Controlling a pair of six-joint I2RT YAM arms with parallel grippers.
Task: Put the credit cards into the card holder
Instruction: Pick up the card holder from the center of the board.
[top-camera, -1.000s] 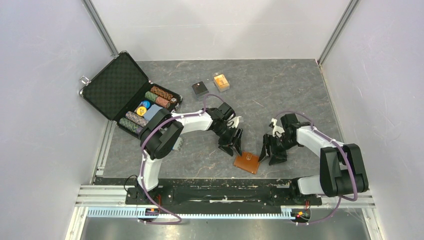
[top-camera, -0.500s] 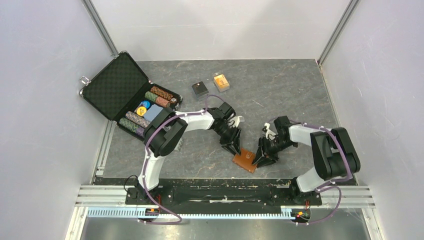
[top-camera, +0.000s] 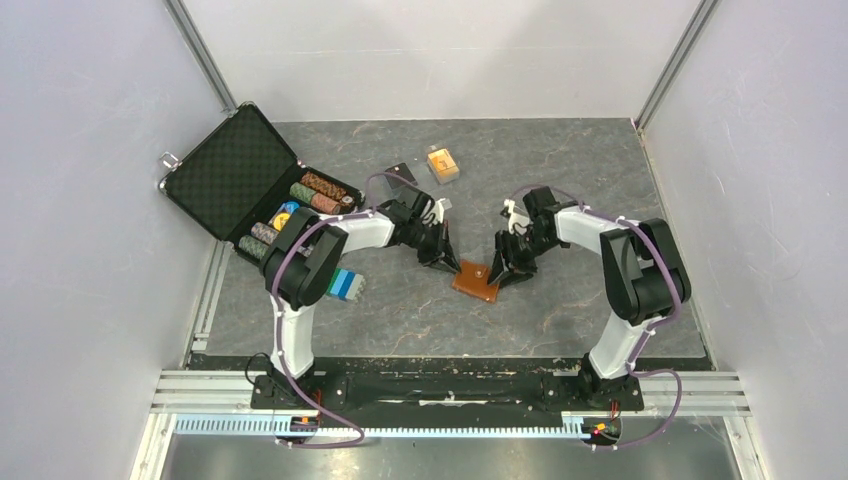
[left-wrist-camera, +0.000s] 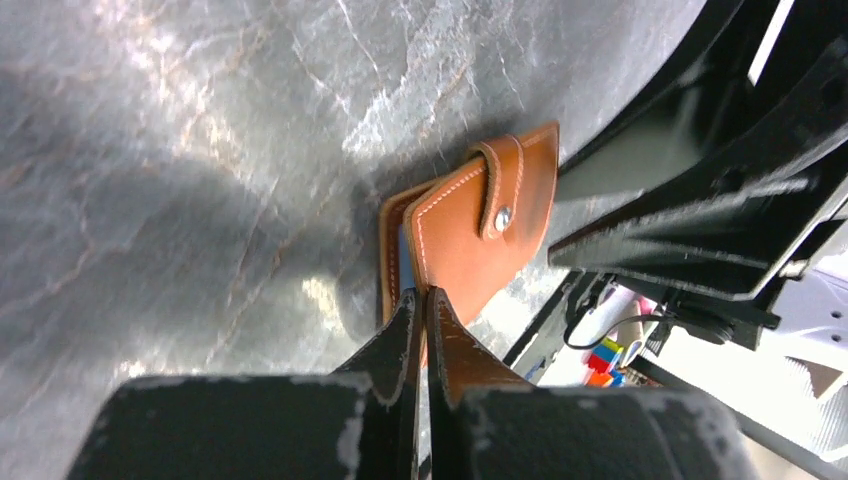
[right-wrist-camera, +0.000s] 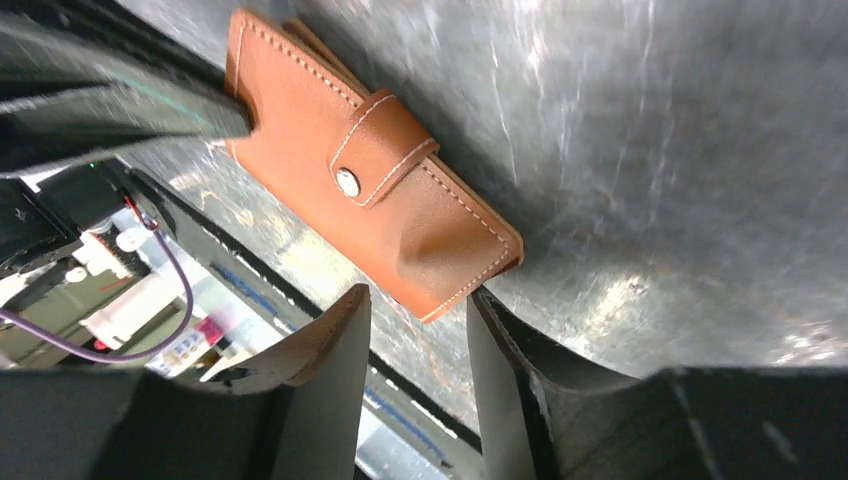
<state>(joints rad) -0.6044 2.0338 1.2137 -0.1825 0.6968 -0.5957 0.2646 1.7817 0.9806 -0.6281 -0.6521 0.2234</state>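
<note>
The wallet (top-camera: 476, 281) lies snapped shut at mid-frame between both claws, its long axis running upper left to lower right. The left claw (left-wrist-camera: 421, 300), closed tight, seems to pinch its upper-left edge. The right claw (right-wrist-camera: 415, 330), part-open, straddles the opposite corner. Both arms reach inward, wrists angled down. An orange card (top-camera: 442, 164) waits well apart, upper centre.
</note>
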